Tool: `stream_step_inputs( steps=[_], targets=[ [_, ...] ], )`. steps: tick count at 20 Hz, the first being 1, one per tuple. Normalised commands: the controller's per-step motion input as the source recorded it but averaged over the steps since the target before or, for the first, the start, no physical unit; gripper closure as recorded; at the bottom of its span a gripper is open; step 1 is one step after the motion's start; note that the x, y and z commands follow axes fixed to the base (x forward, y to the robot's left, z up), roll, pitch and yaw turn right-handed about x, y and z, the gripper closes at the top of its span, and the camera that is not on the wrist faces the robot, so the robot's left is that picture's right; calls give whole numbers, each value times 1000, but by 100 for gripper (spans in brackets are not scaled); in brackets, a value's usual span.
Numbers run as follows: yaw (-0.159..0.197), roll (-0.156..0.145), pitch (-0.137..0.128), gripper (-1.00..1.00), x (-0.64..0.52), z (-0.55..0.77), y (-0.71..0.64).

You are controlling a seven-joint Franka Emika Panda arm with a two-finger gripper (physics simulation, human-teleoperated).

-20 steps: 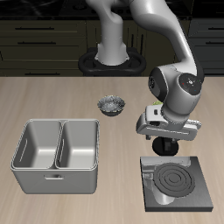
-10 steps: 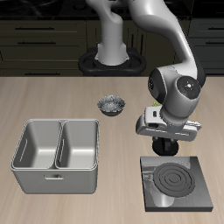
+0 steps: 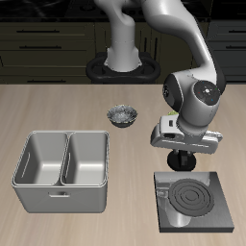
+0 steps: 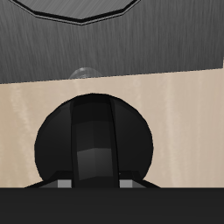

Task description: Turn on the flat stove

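The flat stove is a dark-grey square plate near the table's front edge, and its burner rings are dark. Its black round knob stands at the plate's back edge. My gripper is straight above the knob and down on it. In the wrist view the knob fills the middle, with my gripper over it. One fingertip shows on each side of the knob's raised ridge, close against it. The stove plate lies beyond.
A grey two-basin metal sink stands on the table beside the stove. A small dark bowl sits farther back, toward the robot's base.
The gripper has stayed over the knob, shifting only slightly. The burner rings stay dark.
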Motion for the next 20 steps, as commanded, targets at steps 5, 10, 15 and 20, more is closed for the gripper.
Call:
stream_step_inputs(
  steps=[5, 10, 15, 20],
  targets=[
    [49, 2, -57, 100, -21, 331, -314],
    [32, -11, -47, 100, -47, 297, -382],
    [47, -9, -32, 100, -72, 169, -293],
    [0, 2, -17, 100, -80, 100, -106]
  ],
)
